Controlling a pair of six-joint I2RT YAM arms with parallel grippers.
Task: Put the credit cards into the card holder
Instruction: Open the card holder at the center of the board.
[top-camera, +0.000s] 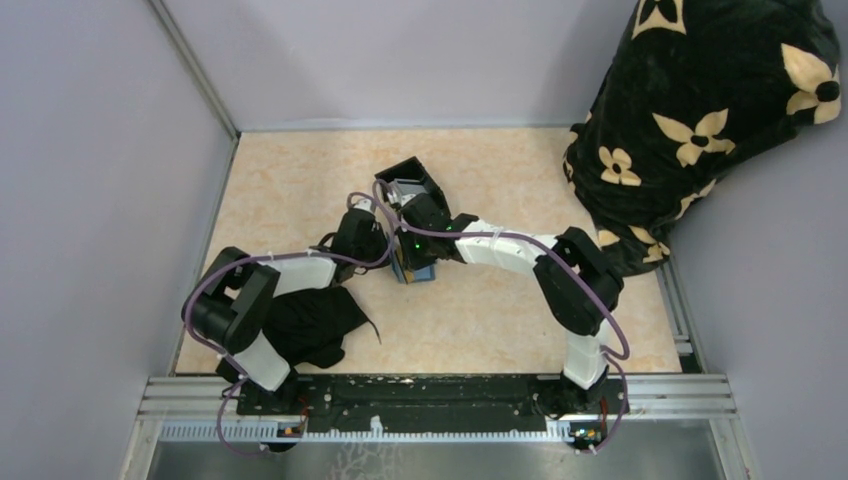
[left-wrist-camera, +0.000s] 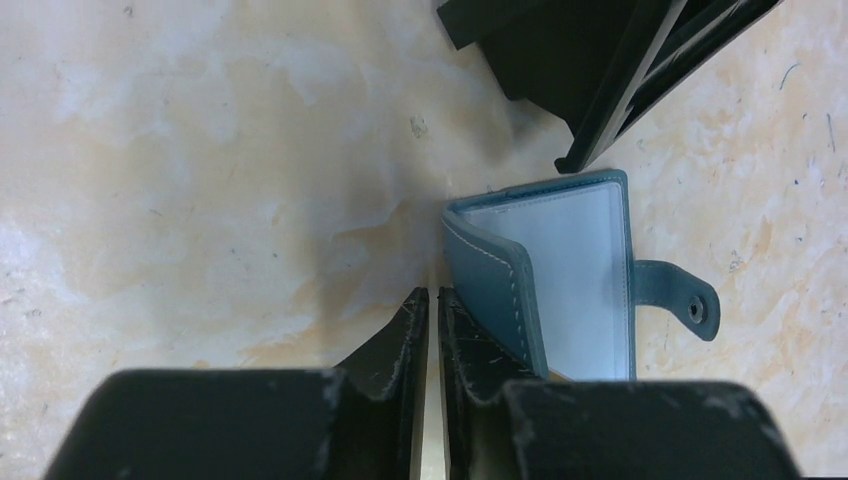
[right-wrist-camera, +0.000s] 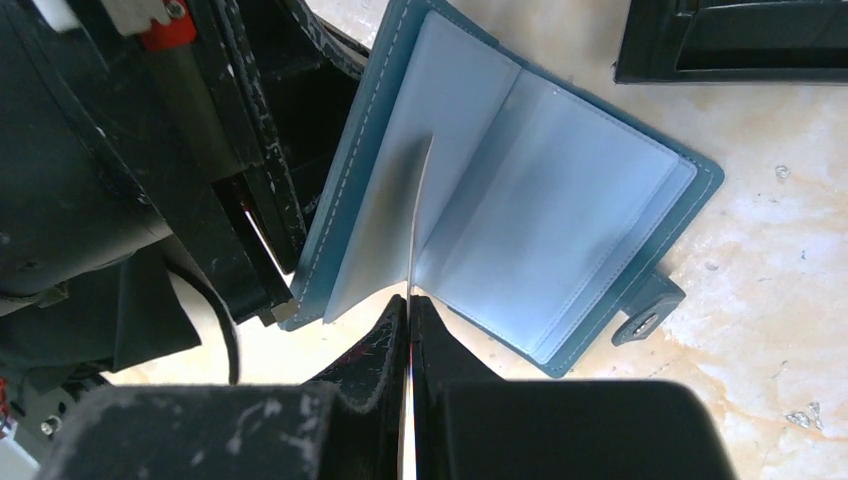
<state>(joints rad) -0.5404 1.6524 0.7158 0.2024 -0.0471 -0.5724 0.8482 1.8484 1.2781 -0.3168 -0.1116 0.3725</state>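
A: Mid-bench (top-camera: 300, 180), on the near side of the tray (top-camera: 410, 175), the holder (right-wrist-camera: 560, 230) lies open with its clear sleeves up.
B: Hands?
A: Right hand (right-wrist-camera: 410, 310) is clamped on a card (right-wrist-camera: 415, 240), seen edge-on at the fold. Left hand (left-wrist-camera: 432, 310) has its fingers nearly together with a thin slit and nothing in it. One finger touches the raised left cover.
B: Handling?
A: Card looks light, stiff and slick, so pinch it by one edge. Holder looks soft and floppy and probably slides. Pin the cover, don't crush the sleeves.
B: Direction?
A: Card stands on edge, long axis running away from the right hand, along the fold. Snap tab (right-wrist-camera: 645, 310) sticks out on the holder's right side.
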